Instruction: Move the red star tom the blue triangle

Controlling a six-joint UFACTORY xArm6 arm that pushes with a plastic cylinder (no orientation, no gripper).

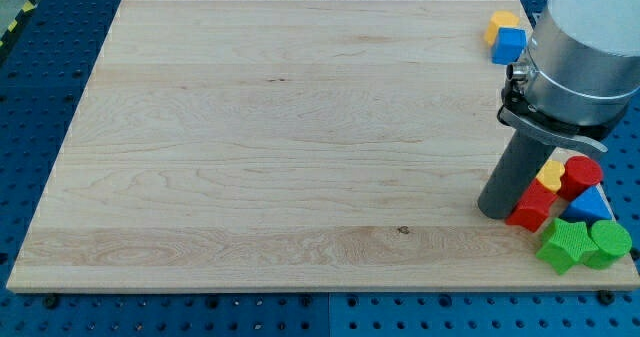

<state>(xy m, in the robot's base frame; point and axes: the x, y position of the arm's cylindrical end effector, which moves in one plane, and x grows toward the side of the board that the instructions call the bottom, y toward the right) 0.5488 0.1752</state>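
Two red blocks (531, 206) (579, 174), two yellow (502, 22) (549, 175), two blue (510, 45) (590, 206), two green (562, 243) (608, 242), one board (280, 147).

Robotics lab bench.
Wooden board (250, 137) on blue perforated plate (40, 67); arm (580, 47) above 1 cluster of coloured blocks (570, 212).

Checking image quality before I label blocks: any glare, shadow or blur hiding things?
Camera view: even light, no glare on the board; the arm's housing, near the lens, looks soft; the rod's soft shadow darkens the wood at my tip, beside the red star; blue triangle stays sharp.
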